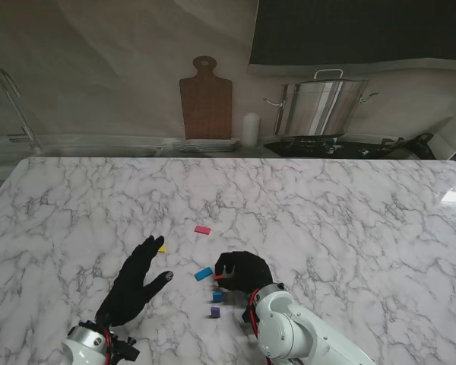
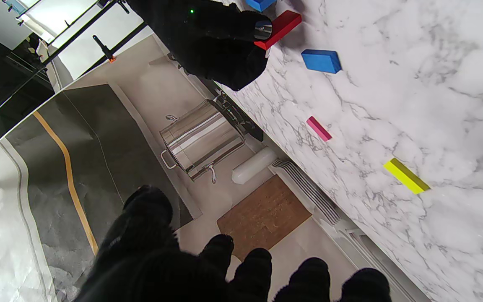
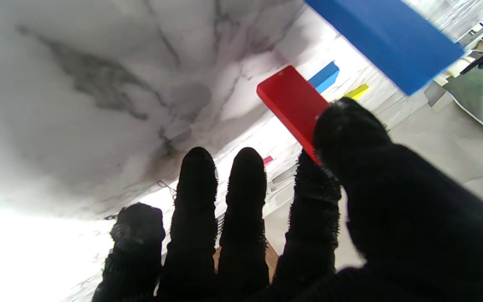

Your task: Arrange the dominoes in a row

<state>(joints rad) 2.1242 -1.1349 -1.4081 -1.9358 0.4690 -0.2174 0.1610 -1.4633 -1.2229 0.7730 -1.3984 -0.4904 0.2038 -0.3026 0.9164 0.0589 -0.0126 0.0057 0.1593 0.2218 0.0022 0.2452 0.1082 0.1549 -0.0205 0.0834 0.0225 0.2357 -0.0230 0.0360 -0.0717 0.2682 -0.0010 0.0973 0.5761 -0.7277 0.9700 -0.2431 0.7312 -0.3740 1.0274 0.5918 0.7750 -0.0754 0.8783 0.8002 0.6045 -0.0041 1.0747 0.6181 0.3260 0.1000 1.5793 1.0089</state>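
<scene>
Right hand [image 1: 243, 272] of mine pinches the red domino [image 3: 294, 102] between thumb and forefinger, the other three fingers straight and side by side. From the stand's view nearly all of that domino is hidden under my black glove; only a sliver of red shows at the hand's left edge. My left wrist view shows it better: a flat red bar, tilted, one end under my fingertip, though I cannot tell whether its other end touches the marble table [image 1: 349, 220].

I take the light blue domino [image 1: 204, 274] as my landmark; it lies flat, just left of my right hand. The red domino sits just right of it, at the hand. Nearer to me than the landmark are a darker blue domino [image 1: 216, 296] and, nearer still, a purple domino [image 1: 215, 312], both too small for me to say whether they stand or lie. Farther from me than the landmark lies the pink domino [image 1: 203, 230], flat and well apart. Left of the landmark, the yellow domino [image 1: 162, 249] is half covered by my left fingertips in the stand's view; the left wrist view shows it whole, a slim yellow bar lying flat.

My left hand [image 1: 134, 283] is spread and holds nothing, left of the landmark.
</scene>
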